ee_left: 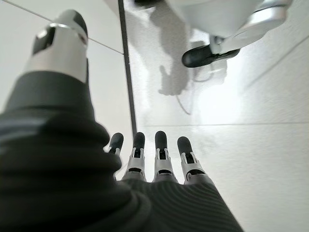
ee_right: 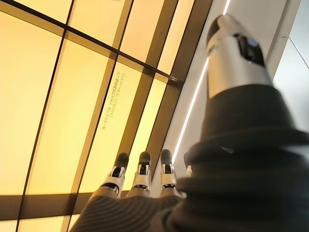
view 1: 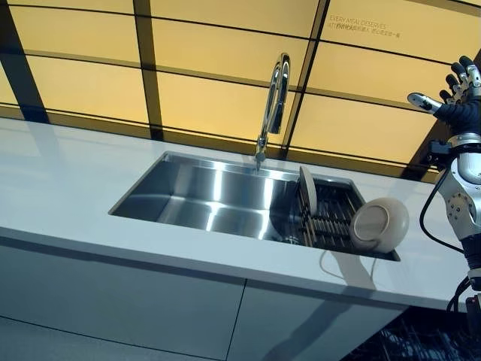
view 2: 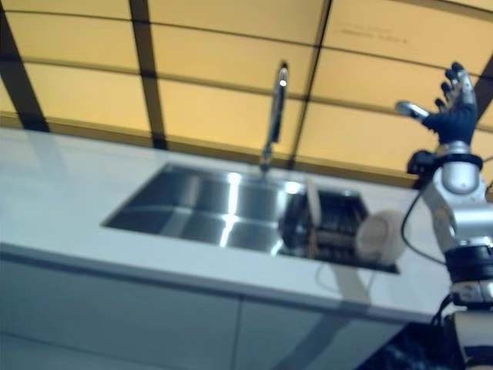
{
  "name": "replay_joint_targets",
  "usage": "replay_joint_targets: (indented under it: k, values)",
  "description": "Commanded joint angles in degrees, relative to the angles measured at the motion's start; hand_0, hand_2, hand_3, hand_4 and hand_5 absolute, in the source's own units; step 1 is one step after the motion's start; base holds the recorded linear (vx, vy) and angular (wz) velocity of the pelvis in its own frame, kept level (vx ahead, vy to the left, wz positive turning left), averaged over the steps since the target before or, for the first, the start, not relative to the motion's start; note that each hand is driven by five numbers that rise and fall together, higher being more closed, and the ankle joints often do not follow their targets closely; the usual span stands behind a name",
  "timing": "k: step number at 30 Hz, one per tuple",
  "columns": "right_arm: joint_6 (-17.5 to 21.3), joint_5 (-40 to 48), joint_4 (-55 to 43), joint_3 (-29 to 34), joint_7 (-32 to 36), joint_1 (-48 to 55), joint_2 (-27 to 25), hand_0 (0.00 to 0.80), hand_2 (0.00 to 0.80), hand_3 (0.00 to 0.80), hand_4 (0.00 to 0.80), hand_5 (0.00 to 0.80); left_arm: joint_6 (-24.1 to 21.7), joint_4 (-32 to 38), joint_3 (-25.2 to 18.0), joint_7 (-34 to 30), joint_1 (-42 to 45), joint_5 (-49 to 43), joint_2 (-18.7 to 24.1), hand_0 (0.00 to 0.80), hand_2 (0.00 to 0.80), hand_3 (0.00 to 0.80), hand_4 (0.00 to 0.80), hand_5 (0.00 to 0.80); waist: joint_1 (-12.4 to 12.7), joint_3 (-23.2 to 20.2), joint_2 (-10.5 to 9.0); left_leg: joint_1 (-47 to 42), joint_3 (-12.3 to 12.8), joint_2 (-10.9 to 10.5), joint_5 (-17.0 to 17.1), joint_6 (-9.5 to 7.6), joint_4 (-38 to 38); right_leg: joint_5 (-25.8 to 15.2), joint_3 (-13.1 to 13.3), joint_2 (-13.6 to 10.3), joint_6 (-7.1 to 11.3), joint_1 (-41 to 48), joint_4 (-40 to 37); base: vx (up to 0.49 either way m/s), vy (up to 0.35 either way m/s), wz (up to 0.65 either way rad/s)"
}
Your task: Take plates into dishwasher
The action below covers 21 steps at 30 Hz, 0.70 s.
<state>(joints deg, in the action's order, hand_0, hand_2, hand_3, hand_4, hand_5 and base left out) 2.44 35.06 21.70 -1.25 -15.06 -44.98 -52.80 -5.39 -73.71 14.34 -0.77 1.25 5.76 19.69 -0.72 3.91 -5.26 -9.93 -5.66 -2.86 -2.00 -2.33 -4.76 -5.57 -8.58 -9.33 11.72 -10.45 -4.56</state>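
A white plate [view 1: 307, 192] stands on edge in a dark slatted rack [view 1: 334, 218] set in the right part of the sink. A round cream dish [view 1: 379, 224] leans on its side at the rack's right end. My right hand [view 1: 460, 98] is raised high at the far right, well above and beyond the dish. Its fingers [ee_right: 142, 176] are straight and hold nothing. My left hand [ee_left: 159, 159] shows only in the left wrist view, hanging low over the pale floor with straight, empty fingers.
A steel sink basin [view 1: 203, 199] is sunk into the white counter [view 1: 60, 188], with a tall chrome faucet [view 1: 274, 98] behind it. Yellow wall panels with dark frames rise at the back. Grey cabinet fronts [view 1: 150, 308] run below the counter.
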Motion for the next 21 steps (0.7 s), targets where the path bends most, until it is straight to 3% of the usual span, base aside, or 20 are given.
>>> replay_joint_targets:
  k: [1,4,8,10,14,18,21]
  values:
    - [2.7,-0.5,-0.5,1.5,-0.3,-5.1,-4.5,0.000,0.000,0.000,0.000,0.000,-1.4,1.2,-2.7,0.3,-0.5,0.7,2.8,0.000,0.000,0.000,0.000,0.000,0.5,1.0,1.79,-3.3,-2.2,0.7,-4.7,1.54,2.8,-10.8,2.0,-0.5,-1.74,-3.7,2.2,0.297,-0.324,0.30]
    - [2.7,-0.9,-3.0,2.9,-1.2,-3.3,-3.8,0.000,0.000,0.000,0.000,0.000,-0.9,1.4,-4.0,0.0,-0.2,0.4,3.7,0.000,0.000,0.000,0.000,0.000,0.7,1.3,1.19,-3.3,-2.2,1.3,-6.6,1.95,4.8,-11.7,2.2,-2.6,-1.27,-2.6,3.3,0.257,-0.341,0.32]
    - [0.8,-0.9,-5.4,3.4,-2.1,-1.9,-0.9,0.000,0.000,0.000,0.000,0.000,-1.4,-0.1,-6.4,0.0,1.2,-0.5,3.7,0.000,0.000,0.000,0.000,0.000,1.4,-0.2,0.39,-5.7,2.5,3.9,-9.6,4.84,7.0,-10.3,-3.9,-4.3,-0.80,1.7,3.6,0.262,-0.361,-0.05]
    - [0.1,-1.1,-6.0,2.1,-1.6,-1.7,0.2,0.000,0.000,0.000,0.000,0.000,-2.3,-0.4,-6.8,-0.4,2.3,-0.6,3.0,0.000,0.000,0.000,0.000,0.000,1.0,-1.5,1.17,-6.9,4.5,6.1,-6.6,6.81,7.7,-8.0,-5.0,-3.0,-1.95,2.9,4.1,0.260,-0.224,-0.25]
    - [0.5,-0.2,-8.2,0.7,-1.1,-1.2,0.8,0.000,0.000,0.000,0.000,0.000,-5.8,1.0,-6.5,-0.6,2.7,1.5,1.0,0.000,0.000,0.000,0.000,0.000,0.2,-2.6,1.89,-4.2,5.6,8.6,1.9,9.51,15.0,-4.4,-4.8,-0.5,-5.09,4.8,5.1,0.230,-0.254,-0.31]
    - [-0.3,-0.5,-9.6,0.2,-0.6,-0.8,0.9,0.000,0.000,0.000,0.000,0.000,-7.7,2.6,-4.0,-0.1,2.1,1.4,-0.4,0.000,0.000,0.000,0.000,0.000,0.0,-2.8,1.52,-1.3,5.3,9.2,6.1,10.73,21.8,-1.8,-4.9,0.7,-7.59,6.6,6.0,0.184,-0.232,-0.22]
    - [-1.3,-1.0,-10.4,-0.6,-1.1,-0.8,0.7,0.000,0.000,0.000,0.000,0.000,-8.8,3.0,-2.5,0.0,1.6,1.5,-1.1,0.000,0.000,0.000,0.000,0.000,-0.5,-2.9,0.87,1.2,6.7,8.9,9.1,11.80,29.3,0.1,-5.5,1.1,-9.79,8.0,6.6,0.165,-0.221,-0.09]
